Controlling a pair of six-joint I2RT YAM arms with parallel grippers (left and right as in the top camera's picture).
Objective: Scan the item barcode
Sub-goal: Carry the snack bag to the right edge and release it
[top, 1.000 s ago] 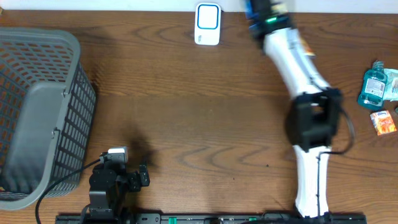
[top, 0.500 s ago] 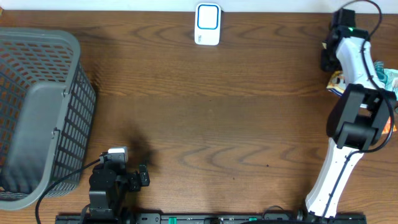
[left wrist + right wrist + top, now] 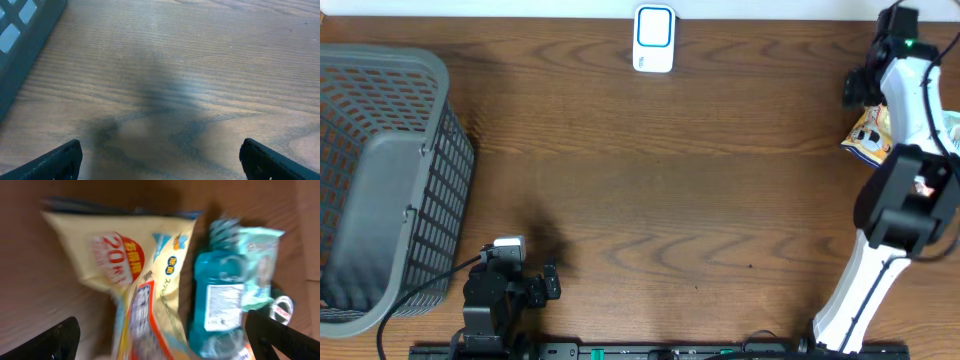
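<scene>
The right arm has swung away from the white-and-blue barcode scanner point(image 3: 653, 38) at the far edge of the wooden tabletop point(image 3: 670, 200). It is now hanging over the right-hand end. The right hand point(image 3: 165, 340), pinched tight a moment ago, is now standing spread wide, its fingers showing dark in the lower corners of the wrist view.

Below it a cream-yellow snack pouch with a red round badge point(image 3: 140, 280) is lying just beside a teal mouthwash bottle with a white label point(image 3: 220, 295). The pouch was not lying there a second ago, so it seems to have just been let go. Probably its pass at the scanner is over and another item is next.

The left hand point(image 3: 160, 160) is idling, spread, over bare wood near the grey plastic mesh basket point(image 3: 450, 190).

The right wrist view is blurring with motion, so no barcode is readable on either item. From overhead the arm is covering most of the bottle and part of the pouch. Whether the fingers are touching the pouch cannot be told.
</scene>
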